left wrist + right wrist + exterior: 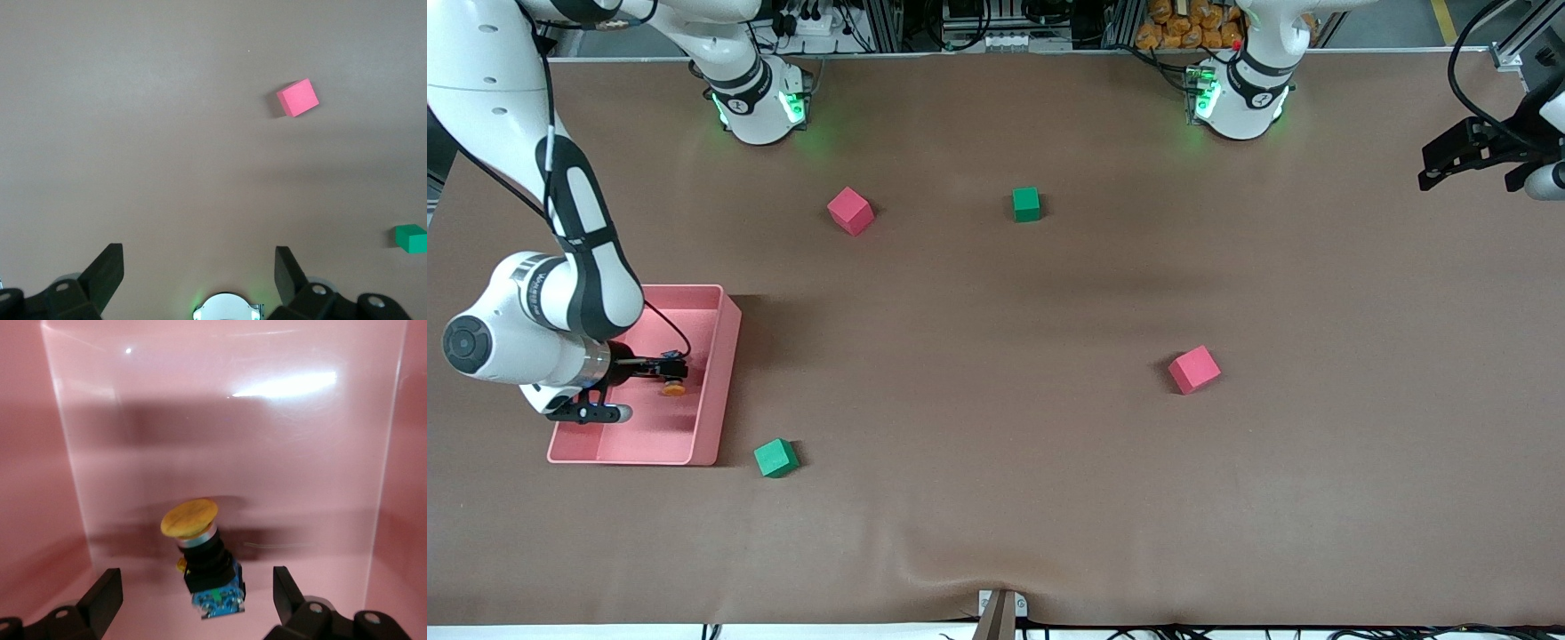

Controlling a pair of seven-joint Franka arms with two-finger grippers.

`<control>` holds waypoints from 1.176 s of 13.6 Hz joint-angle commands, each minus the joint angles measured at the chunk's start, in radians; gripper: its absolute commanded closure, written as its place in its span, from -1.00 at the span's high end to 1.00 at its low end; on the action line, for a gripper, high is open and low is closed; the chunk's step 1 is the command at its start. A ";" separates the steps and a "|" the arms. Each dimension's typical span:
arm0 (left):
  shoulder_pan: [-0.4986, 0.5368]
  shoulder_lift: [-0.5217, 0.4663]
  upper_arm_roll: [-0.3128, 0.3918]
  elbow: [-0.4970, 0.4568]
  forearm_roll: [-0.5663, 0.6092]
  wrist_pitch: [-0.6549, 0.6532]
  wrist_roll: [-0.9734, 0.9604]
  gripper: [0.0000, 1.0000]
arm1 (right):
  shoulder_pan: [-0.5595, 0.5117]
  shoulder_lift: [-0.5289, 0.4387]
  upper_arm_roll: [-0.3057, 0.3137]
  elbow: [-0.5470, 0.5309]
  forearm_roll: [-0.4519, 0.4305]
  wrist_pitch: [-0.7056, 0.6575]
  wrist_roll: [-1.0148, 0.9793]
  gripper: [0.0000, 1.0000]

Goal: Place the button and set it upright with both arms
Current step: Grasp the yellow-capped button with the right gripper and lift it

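Orange-capped button [202, 568] lies in your pink bin [716, 391] between the right gripper's [193, 600] spread, empty fingers; close next, while the open left gripper [197, 280] waits.

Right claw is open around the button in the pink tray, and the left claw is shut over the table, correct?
Not quite. The left claw is open, not shut, as the left wrist view shows. The rest holds: the right claw is open around the button in the pink tray.
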 commanded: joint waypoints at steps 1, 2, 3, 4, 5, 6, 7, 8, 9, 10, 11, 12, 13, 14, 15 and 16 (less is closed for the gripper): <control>0.008 0.004 -0.003 0.015 0.009 -0.014 0.024 1.00 | -0.001 0.028 0.002 -0.012 0.024 0.063 -0.033 1.00; 0.006 0.004 -0.003 0.016 0.009 -0.014 0.024 1.00 | 0.000 0.030 0.002 -0.012 0.024 0.069 -0.033 1.00; 0.006 0.004 -0.002 0.016 0.011 -0.014 0.024 1.00 | -0.001 0.036 0.002 -0.011 0.024 0.072 -0.033 1.00; 0.006 0.004 -0.003 0.016 0.009 -0.014 0.024 1.00 | -0.001 0.042 0.002 -0.009 0.024 0.080 -0.033 1.00; 0.006 0.004 -0.002 0.016 0.009 -0.014 0.024 1.00 | -0.001 0.054 0.002 -0.011 0.024 0.104 -0.033 1.00; 0.006 0.004 -0.003 0.016 0.011 -0.014 0.024 1.00 | -0.004 0.065 0.002 -0.011 0.024 0.123 -0.033 1.00; 0.006 0.004 -0.003 0.016 0.009 -0.014 0.026 1.00 | -0.003 0.065 0.002 -0.011 0.024 0.124 -0.033 0.84; 0.006 0.004 -0.002 0.016 0.009 -0.014 0.026 1.00 | -0.001 0.063 0.002 -0.009 0.024 0.118 -0.034 0.29; 0.008 0.004 -0.003 0.016 0.011 -0.014 0.026 1.00 | -0.001 0.062 0.002 -0.008 0.024 0.114 -0.048 -0.29; 0.008 0.004 -0.003 0.016 0.009 -0.014 0.026 1.00 | -0.003 0.062 0.002 -0.003 0.024 0.106 -0.060 -0.71; 0.008 0.004 -0.002 0.018 0.009 -0.014 0.026 1.00 | -0.003 0.059 0.002 0.004 0.024 0.089 -0.060 -1.00; 0.008 0.004 -0.002 0.018 0.009 -0.014 0.026 1.00 | -0.003 0.054 0.002 0.023 0.024 0.059 -0.062 -1.00; 0.008 0.004 -0.002 0.018 0.009 -0.014 0.026 1.00 | -0.004 0.050 0.002 0.052 0.024 0.005 -0.060 -1.00; 0.008 0.004 -0.002 0.018 0.009 -0.014 0.026 1.00 | -0.004 0.047 0.000 0.095 0.023 -0.059 -0.056 -1.00; 0.008 0.004 -0.002 0.018 0.009 -0.014 0.026 1.00 | -0.004 0.045 -0.001 0.148 0.023 -0.137 -0.053 -1.00; 0.008 0.004 -0.002 0.018 0.009 -0.014 0.026 1.00 | -0.004 0.045 -0.003 0.211 0.024 -0.227 -0.049 -1.00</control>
